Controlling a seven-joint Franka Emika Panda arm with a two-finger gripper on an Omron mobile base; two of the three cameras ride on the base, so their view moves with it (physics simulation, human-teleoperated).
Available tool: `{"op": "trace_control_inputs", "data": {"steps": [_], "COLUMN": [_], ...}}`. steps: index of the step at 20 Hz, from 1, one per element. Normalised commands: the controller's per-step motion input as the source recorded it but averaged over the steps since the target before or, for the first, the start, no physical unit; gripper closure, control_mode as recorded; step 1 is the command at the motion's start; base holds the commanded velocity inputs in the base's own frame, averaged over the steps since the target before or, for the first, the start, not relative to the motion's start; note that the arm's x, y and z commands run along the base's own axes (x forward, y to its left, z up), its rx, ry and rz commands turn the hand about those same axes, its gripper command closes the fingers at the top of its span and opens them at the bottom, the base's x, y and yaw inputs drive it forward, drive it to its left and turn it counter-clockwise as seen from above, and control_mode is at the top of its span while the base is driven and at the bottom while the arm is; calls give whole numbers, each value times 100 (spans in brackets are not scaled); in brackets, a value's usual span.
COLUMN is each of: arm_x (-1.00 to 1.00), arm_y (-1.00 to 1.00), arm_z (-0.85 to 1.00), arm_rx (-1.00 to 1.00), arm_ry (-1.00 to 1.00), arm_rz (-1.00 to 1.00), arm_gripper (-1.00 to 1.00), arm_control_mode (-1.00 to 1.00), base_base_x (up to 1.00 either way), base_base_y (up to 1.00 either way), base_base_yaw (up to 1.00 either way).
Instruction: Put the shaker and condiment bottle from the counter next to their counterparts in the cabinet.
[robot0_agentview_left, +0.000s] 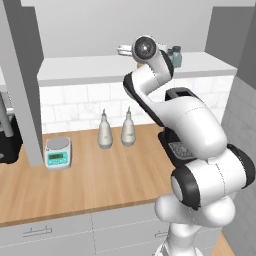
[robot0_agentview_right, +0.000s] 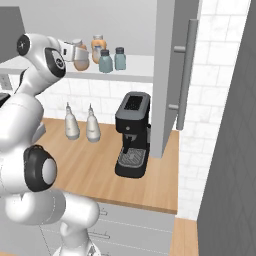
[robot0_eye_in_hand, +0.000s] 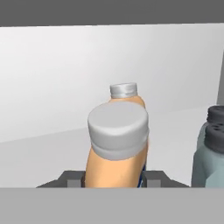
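Hand view: we see gripper (robot0_eye_in_hand: 114, 179) clamped on condiment bottle (robot0_eye_in_hand: 116, 148), held over cabinet (robot0_agentview_right: 135, 67) shelf. Twin orange bottle (robot0_eye_in_hand: 127, 95) just behind; two grey-blue jars (robot0_agentview_right: 106, 61) near, to its right.

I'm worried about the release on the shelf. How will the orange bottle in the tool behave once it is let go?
The condiment bottle looks tall and narrow, so it may tip if released tilted. Its smooth, rounded body could slip or roll if it falls. The shakers and its twin bottle stand close by on the cabinet shelf, so a topple might knock them.
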Motion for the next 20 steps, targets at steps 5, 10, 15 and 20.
{"op": "trace_control_inputs", "data": {"steps": [5,10,15,20], "arm_x": [20,17,13,3], "arm_y": [0,0,0,0], "arm_z": [-15,-19,-21,-19], "arm_rx": [0,0,0,0], "arm_ry": [0,-2,-4,-5], "arm_rz": [0,0,0,0], "arm_gripper": [100,100,100,100], "arm_control_mode": [-100,-100,-100,-100], "base_base_x": [0,0,0,0], "base_base_y": [0,0,0,0], "base_base_yaw": [0,0,0,0]}}
